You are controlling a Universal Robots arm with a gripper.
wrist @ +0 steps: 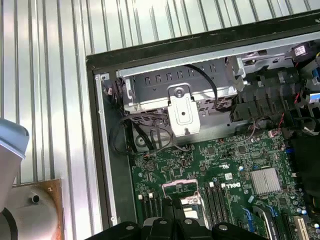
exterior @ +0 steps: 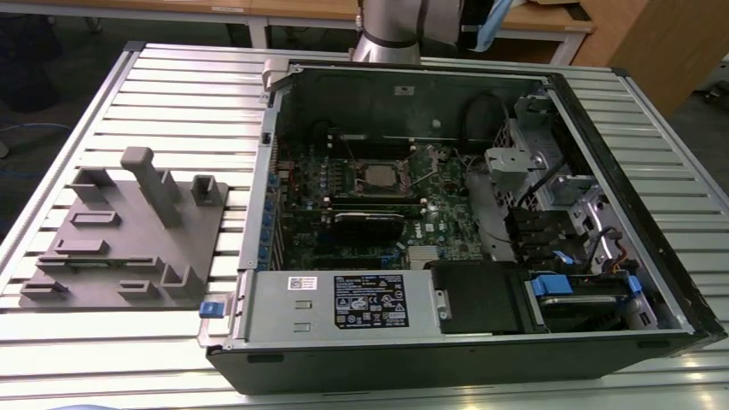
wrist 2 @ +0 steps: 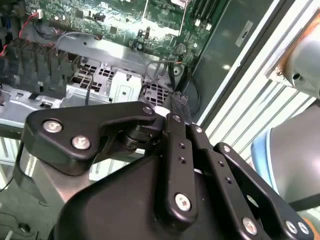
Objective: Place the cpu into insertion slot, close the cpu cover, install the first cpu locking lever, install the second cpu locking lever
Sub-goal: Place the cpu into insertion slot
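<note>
Ribbed aluminium table (exterior: 171,85) bearing an open computer case (exterior: 456,367) laid on its side. Centre: the cpu (exterior: 375,178), a grey square seated in the insertion slot (exterior: 398,171) on the green motherboard (exterior: 330,171). In the first wrist view the gripper (wrist: 175,205) hangs over the board near the slot's silvery rim, fingers drawn together. On the exterior view's left, a grey moulded fixture (exterior: 125,248) rests on the table beside the case. Wooden desks (exterior: 547,17) stand behind.
</note>
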